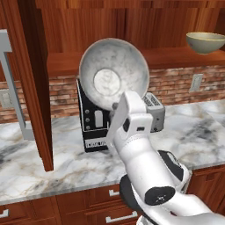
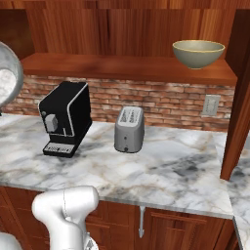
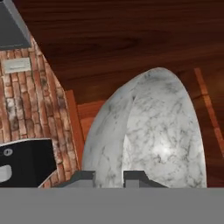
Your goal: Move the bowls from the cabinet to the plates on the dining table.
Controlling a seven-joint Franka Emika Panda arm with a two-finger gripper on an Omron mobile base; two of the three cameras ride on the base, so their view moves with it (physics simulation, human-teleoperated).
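Now grey-white bowl (image 3: 148, 131) rim pinched between fingertips (image 3: 139, 176) — gripper (image 3: 109, 177) clamped

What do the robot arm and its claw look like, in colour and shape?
The arm is glossy white, built of thick rounded segments with dark, nearly black rings and caps at the joints. No cables are visible. The claw ends in two small dark grey, blocky fingertips.

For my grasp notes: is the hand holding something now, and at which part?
Yes: the hand holds the pale grey-white speckled bowl by its rim, one finger on each side of the wall.
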